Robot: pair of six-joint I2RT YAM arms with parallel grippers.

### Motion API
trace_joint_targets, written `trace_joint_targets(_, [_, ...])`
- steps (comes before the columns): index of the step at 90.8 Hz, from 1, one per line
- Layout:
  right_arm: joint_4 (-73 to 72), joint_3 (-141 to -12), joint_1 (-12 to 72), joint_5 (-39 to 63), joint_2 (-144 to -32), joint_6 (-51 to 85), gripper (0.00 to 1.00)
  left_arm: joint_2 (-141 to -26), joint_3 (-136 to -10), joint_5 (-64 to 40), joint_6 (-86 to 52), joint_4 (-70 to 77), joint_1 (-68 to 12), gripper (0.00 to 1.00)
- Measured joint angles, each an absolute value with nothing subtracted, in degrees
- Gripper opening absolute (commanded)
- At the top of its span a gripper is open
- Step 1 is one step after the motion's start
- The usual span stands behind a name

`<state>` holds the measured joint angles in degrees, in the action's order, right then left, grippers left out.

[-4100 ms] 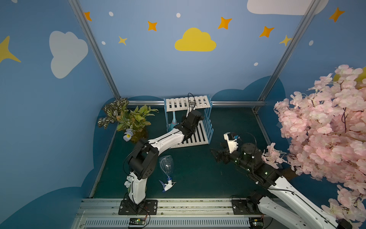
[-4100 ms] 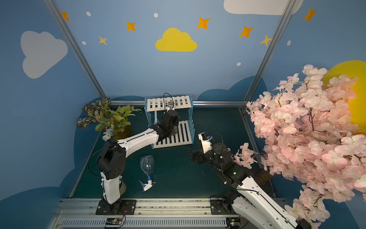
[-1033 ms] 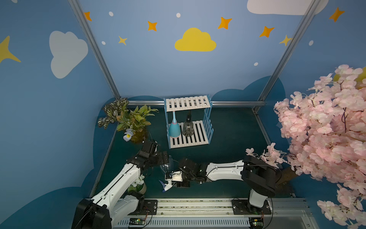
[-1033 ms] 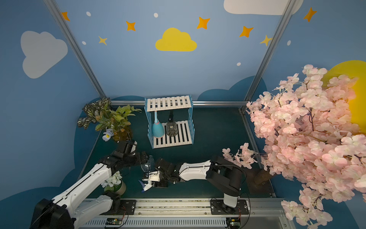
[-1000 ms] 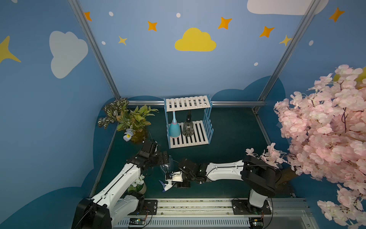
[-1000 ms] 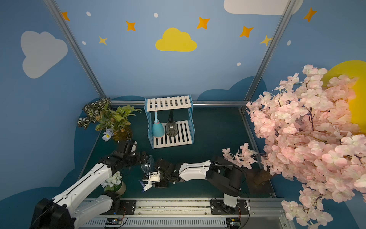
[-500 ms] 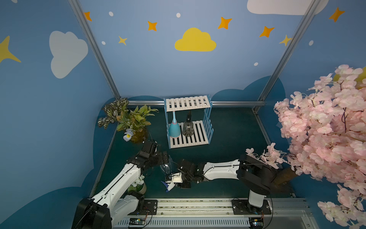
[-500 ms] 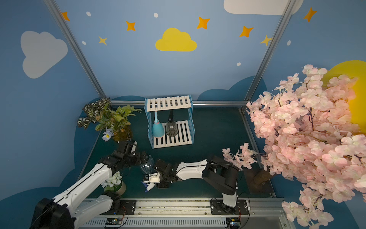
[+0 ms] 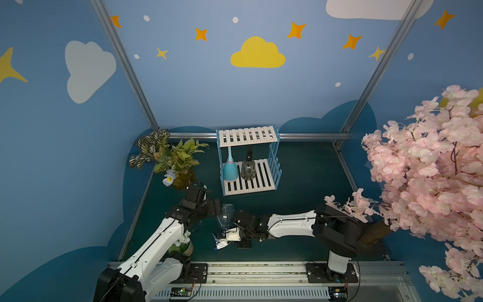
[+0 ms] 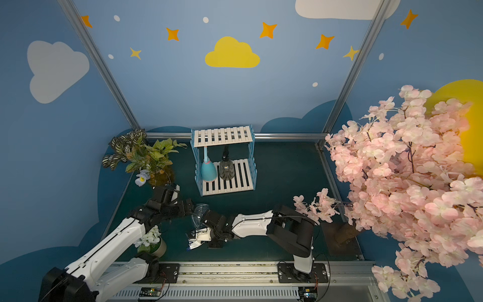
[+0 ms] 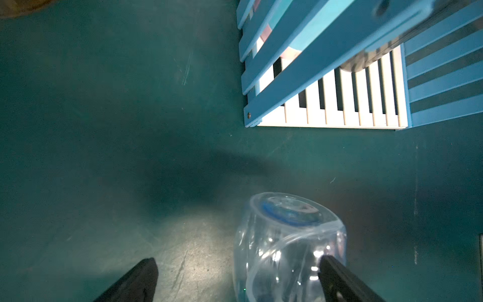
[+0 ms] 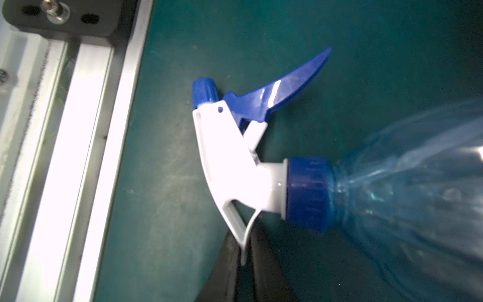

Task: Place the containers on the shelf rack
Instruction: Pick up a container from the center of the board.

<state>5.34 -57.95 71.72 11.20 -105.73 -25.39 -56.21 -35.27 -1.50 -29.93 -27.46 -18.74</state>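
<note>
Two of three done: the blue bottle (image 9: 230, 171) and black bottle (image 9: 248, 169) stand on the lower shelf of the rack (image 9: 247, 136); the clear bottle (image 9: 226, 215) lies on the bench (image 9: 300, 183); left jaws gape wide at its base, holding nothing; right jaws pinch its spray head (image 12: 230, 162); only it is left.

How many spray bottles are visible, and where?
3: light blue bottle and smoky black bottle stand on the rack's lower shelf; clear bottle lies on the mat before it.
</note>
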Motion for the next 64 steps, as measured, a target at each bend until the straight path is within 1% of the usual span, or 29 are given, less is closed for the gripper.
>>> trace_joint_targets(12, [7.8,-58.0,71.3,11.0,-103.4,-24.4,0.08,-54.0,-37.2,-1.3,-28.6,-27.6,-18.7,1.00])
trace_joint_targets(25, [11.3,-58.0,70.1,12.2,-99.0,-22.2,0.08,-50.7,-38.9,-0.7,-26.3,-27.2,-18.7,1.00])
trace_joint_targets(39, [14.7,-57.6,66.8,15.5,-94.9,-17.8,0.08,-49.0,-42.7,1.4,-22.0,-27.5,-18.7,1.00])
trace_joint_targets(51, [16.5,-55.4,63.5,18.7,-89.9,-12.0,0.07,-48.6,-46.9,2.0,-15.8,-27.3,-18.9,1.00])
trace_joint_targets(64, [18.4,-53.4,58.2,23.2,-84.2,-4.4,0.07,-49.0,-50.6,-0.9,-4.3,-27.4,-21.3,0.99])
